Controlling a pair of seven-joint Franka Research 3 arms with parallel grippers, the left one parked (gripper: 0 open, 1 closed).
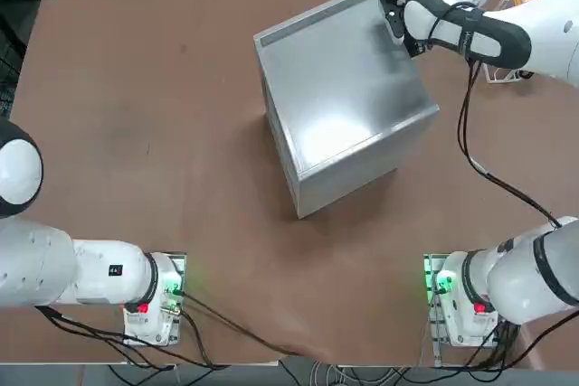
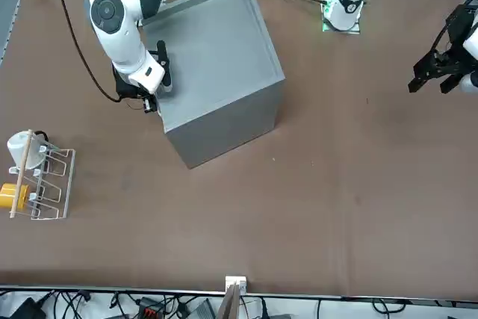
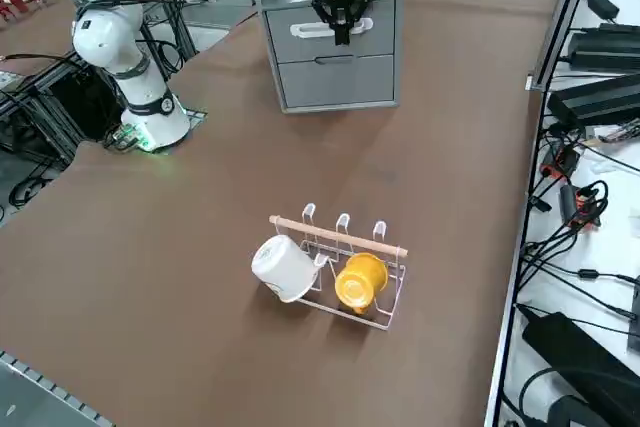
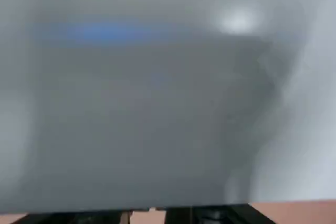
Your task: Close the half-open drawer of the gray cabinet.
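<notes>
The large boxy gray metal cabinet [image 1: 348,97] stood turned at an angle near the middle of the brown table [image 1: 136,115]. Seen from the right side, its front carried two gray-faced drawers stacked one above the other, and the upper drawer [image 3: 333,29] sat flush or very nearly flush with the cabinet face; no tan wood showed. The right arm's black two-finger gripper [image 3: 340,17] hung directly before that upper front panel, at its pale bar handle [image 3: 350,27], and appeared to touch it. Whether its fingers were spread or closed could not be told. The wrist camera showed only blurred gray surface. Well apart on the table stood a white wire rack [image 3: 345,267] holding a white cup [image 3: 283,268] and a yellow cup [image 3: 358,280].
</notes>
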